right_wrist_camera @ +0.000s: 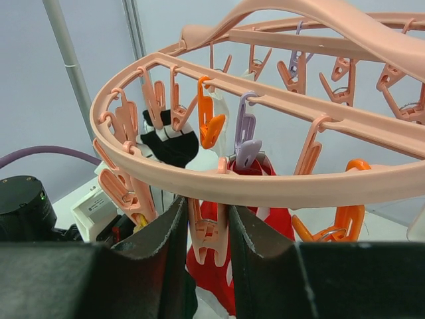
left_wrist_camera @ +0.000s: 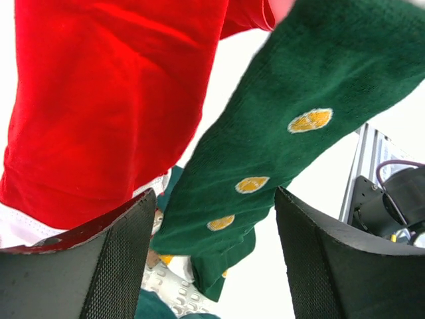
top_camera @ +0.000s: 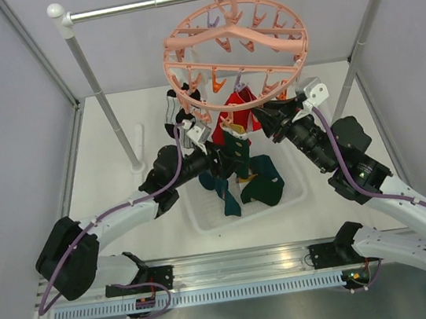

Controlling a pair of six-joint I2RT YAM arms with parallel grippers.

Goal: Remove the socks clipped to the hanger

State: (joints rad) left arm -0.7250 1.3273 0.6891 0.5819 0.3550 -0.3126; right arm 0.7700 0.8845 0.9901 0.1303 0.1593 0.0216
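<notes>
Hanger (right_wrist_camera: 299,189) hooked on rail (top_camera: 136,6), red sock (left_wrist_camera: 106,100) and green spotted sock (left_wrist_camera: 265,153) hanging under it; left gripper (left_wrist_camera: 214,219) spread wide, green sock dangling loose between its fingers; right gripper (right_wrist_camera: 206,216) pinched on a salmon clip (right_wrist_camera: 209,238) below the ring's near rim.

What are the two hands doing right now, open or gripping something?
Left hand: open, with the green sock hanging between its fingers, not gripped.
Right hand: closed on a pink clip of the hanger.
</notes>
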